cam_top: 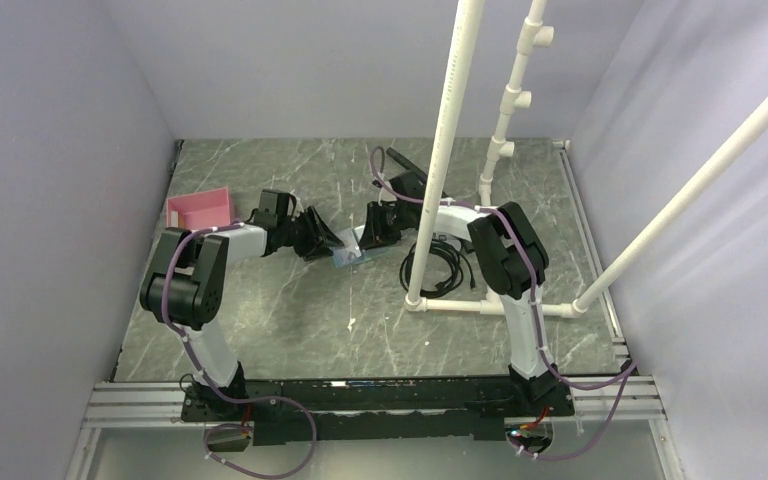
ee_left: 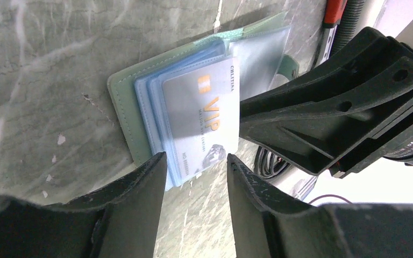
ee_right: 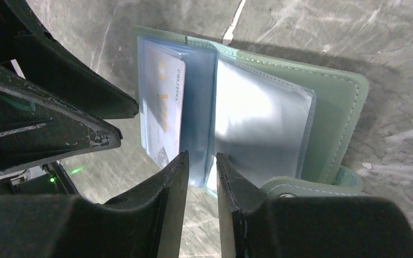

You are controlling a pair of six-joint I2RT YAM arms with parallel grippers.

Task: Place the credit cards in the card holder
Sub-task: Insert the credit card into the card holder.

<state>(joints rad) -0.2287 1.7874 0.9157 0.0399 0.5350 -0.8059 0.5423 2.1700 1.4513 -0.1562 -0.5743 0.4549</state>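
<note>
- The card holder (cam_top: 350, 257) lies open and flat on the grey marbled table (cam_top: 290, 320), green cover down and pale blue plastic sleeves (ee_right: 258, 123) facing up.
- 1 credit card (ee_left: 204, 113), pale with orange "VIP" lettering, sits inside a sleeve of the card holder, on the half toward the left arm.
- The closure tab (ee_right: 349, 177) juts from the card holder's edge on the half toward the right arm.
- The left gripper (ee_left: 195, 158) is at the card holder's left side. Its jaws are spread, with the carded sleeve's edge at the mouth of the gap. Neither of the 2 fingers visibly presses on it.
- The right gripper (ee_right: 201, 157) is at the card holder's right side, facing the left one across it. Its 2 fingers stand a narrow gap apart, and the edge of a clear sleeve page runs into that gap. No firm pinch shows.
- A pink tray (cam_top: 200, 208) sits well to the left of the card holder and a little farther back.
- A coiled black cable (cam_top: 445, 268) lies near the card holder's right, at the foot of a white pipe frame (cam_top: 440, 150).
</note>
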